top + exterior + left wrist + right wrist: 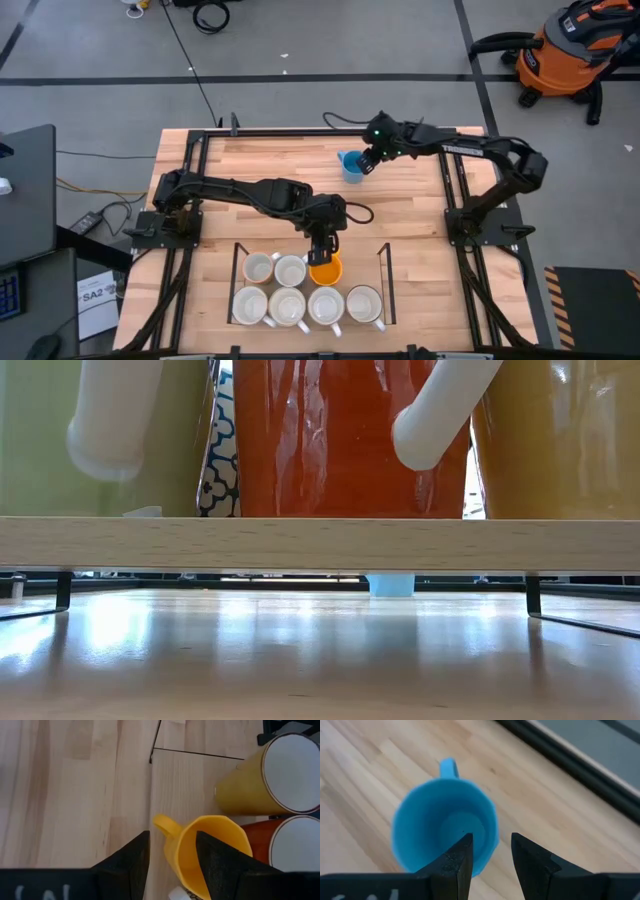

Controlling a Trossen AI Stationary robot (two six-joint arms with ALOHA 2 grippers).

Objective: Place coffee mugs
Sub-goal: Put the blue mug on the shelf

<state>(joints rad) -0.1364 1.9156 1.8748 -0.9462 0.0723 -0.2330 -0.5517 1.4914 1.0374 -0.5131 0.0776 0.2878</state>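
The left pincer (322, 251) is part open just above the orange-yellow mug (326, 270), at the rack (384, 285) near the front of the surface (400, 210), beside the white mugs (290, 305). The right pincer (366, 163) is part open above the blue mug (351, 166), far back on the surface, well apart from the rack.

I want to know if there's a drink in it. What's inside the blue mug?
Nothing shows inside the blue mug: its bare blue bottom is visible. The right gripper has one finger above the opening, hiding a little of the inner wall.
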